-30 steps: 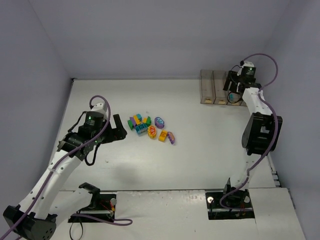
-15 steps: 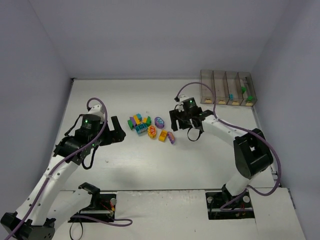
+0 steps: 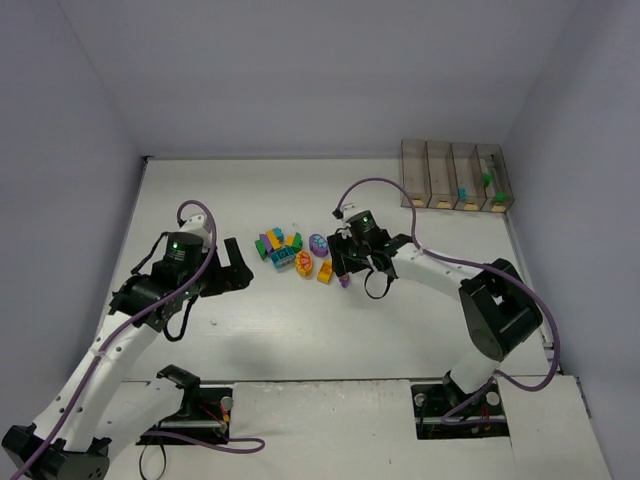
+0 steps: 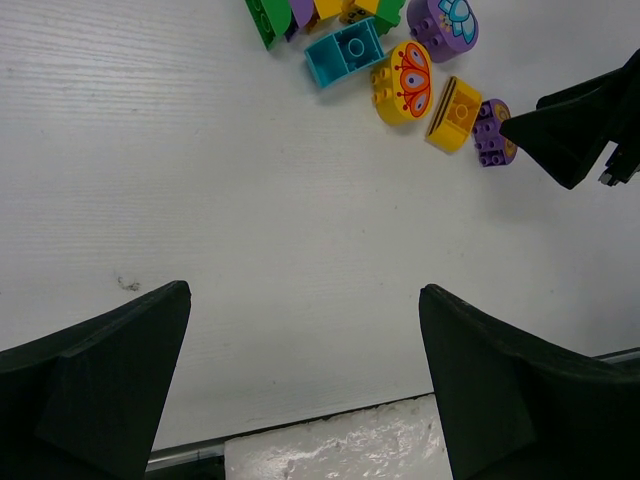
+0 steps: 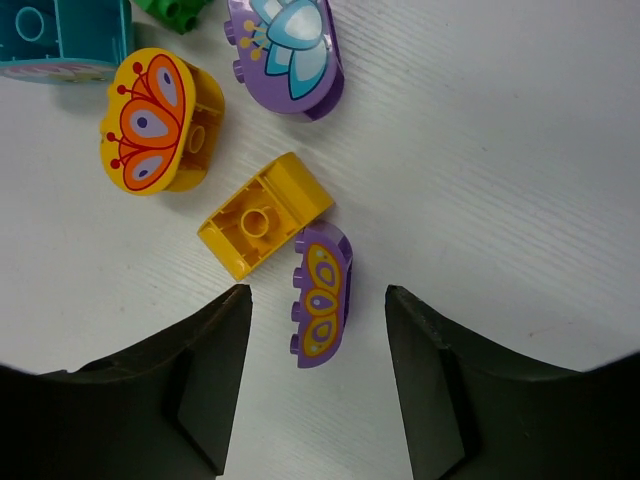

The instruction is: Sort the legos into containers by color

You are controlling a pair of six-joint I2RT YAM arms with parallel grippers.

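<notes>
**Right gripper astride a purple brick, bins far off**

From above, the right gripper point(image 3: 345, 262) covers most of what lies under it. Its wrist camera shows more: the fingers stand apart, one on each side of a purple oval brick point(image 5: 322, 295) lying on the table point(image 3: 420, 300). Neither finger visibly touches the brick. A yellow brick point(image 5: 265, 228) rests against the brick's upper end. Beyond it, a teal brick point(image 5: 60, 35) and a green brick point(image 5: 175, 10) are cut off by the top edge.

The legos point(image 3: 298, 254) cluster mid-table, between the two arms. The containers point(image 3: 455, 178) stand well apart at the far right. The third bin holds a teal piece point(image 3: 462, 193) and the fourth holds green pieces point(image 3: 487, 180). The first two look empty.

The left gripper point(image 4: 305, 300) hangs wide open over bare table, just beside the cluster.
</notes>
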